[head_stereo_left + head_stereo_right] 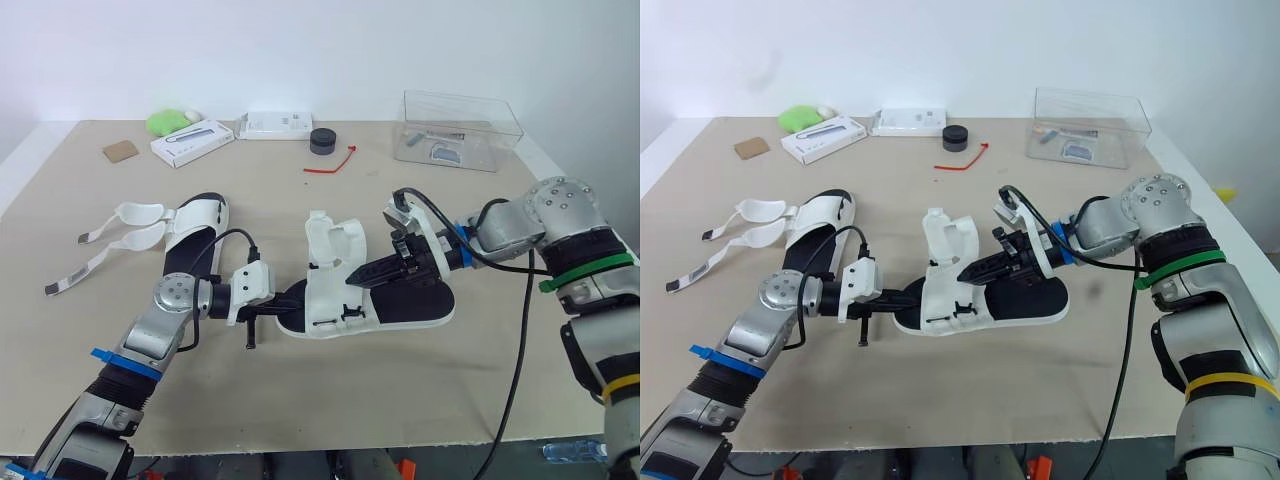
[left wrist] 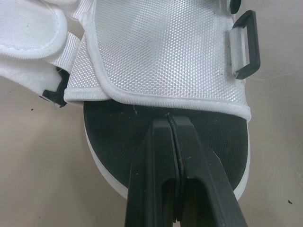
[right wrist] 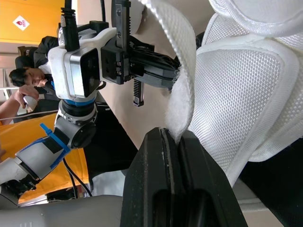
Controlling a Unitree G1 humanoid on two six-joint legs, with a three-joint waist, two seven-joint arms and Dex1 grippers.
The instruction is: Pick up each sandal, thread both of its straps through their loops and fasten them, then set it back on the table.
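Pinching sandal strap (image 3: 183,90), right pincer (image 3: 170,135) faces left pincer (image 2: 169,119).

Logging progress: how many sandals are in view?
2. One sandal mid-table, its strap pinched by the right gripper; the other sandal on the robot's left, lying with straps loose.

The middle sandal (image 1: 330,285), white over a black insole, sits mid-table, flaps standing open. The left sandal (image 1: 195,225) lies flat, its 2 straps (image 1: 110,240) splayed loose.

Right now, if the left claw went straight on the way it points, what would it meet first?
Probably the sandal's white mesh upper, just ahead of the left claw's shut tips above the black insole.
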